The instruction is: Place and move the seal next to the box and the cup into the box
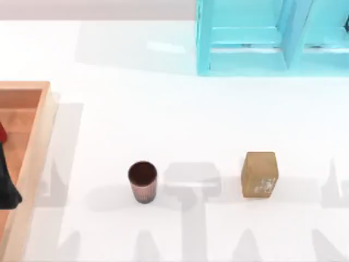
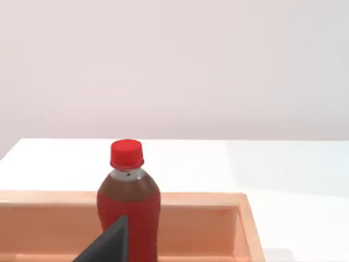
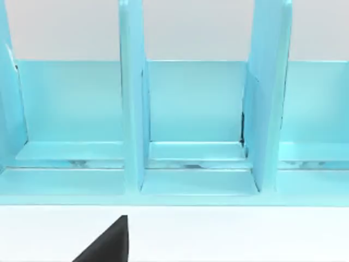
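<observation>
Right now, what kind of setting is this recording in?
Likely a simulated tabletop test scene: a plain white table holding unrelated props, a wooden box, a turquoise shelf frame, a cup and a seal, before a blank wall.

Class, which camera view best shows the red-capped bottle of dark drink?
The left wrist view: the red-capped bottle stands upright inside the wooden tray. The top view catches a red sliver at the left edge; the right wrist view faces the turquoise shelf.
</observation>
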Controlling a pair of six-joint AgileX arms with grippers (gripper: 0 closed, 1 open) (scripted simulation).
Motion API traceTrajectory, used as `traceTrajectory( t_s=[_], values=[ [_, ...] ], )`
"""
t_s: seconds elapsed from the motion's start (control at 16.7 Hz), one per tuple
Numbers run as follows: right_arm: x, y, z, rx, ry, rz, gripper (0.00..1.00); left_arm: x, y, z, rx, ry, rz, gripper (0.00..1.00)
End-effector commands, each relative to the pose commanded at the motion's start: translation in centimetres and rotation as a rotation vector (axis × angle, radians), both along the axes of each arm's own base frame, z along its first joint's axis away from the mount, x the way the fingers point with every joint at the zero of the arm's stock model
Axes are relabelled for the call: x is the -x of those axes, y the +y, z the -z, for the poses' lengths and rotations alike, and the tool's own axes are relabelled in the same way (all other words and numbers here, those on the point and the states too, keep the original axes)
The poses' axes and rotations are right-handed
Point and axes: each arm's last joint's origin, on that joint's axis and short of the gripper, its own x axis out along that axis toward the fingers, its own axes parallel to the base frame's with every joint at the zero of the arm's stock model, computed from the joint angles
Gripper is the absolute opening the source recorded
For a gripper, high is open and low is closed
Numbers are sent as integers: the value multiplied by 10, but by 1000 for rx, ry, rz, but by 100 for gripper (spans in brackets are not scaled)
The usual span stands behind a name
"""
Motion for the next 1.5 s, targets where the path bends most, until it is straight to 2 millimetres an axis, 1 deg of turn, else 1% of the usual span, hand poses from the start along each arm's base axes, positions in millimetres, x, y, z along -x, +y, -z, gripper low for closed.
traceTrajectory(
  t_s=[0.18, 0.3, 0.36, 0.48, 0.66, 0.78, 0.9, 1.08, 1.2, 1.32, 1.38, 1.5],
  values=[
    [0, 0, 0, 0, 0, 0, 100, 0, -1, -2, 5, 4, 10, 100],
    [0, 0, 0, 0, 0, 0, 100, 0, -4, -11, 28, 27, 54, 100],
    [0, 0, 0, 0, 0, 0, 100, 0, -7, -19, 46, 47, 83, 100],
    [0, 0, 0, 0, 0, 0, 100, -2, -12, -39, 90, 106, 138, 100],
    [0, 0, 0, 0, 0, 0, 100, -12, -23, -79, 164, 235, 206, 100],
    [0, 0, 0, 0, 0, 0, 100, -25, -33, -108, 212, 345, 237, 100],
    [0, 0, 0, 0, 0, 0, 100, -46, -48, -137, 254, 469, 257, 100],
    [0, 0, 0, 0, 0, 0, 100, -87, -81, -172, 295, 668, 266, 100],
    [0, 0, 0, 0, 0, 0, 100, -117, -113, -187, 306, 803, 259, 100],
    [0, 0, 0, 0, 0, 0, 100, -147, -151, -192, 301, 933, 240, 100],
    [0, 0, 0, 0, 0, 0, 100, -161, -172, -191, 292, 996, 227, 100],
    [0, 0, 0, 0, 0, 0, 100, -182, -217, -182, 264, 1112, 196, 100]
  ],
)
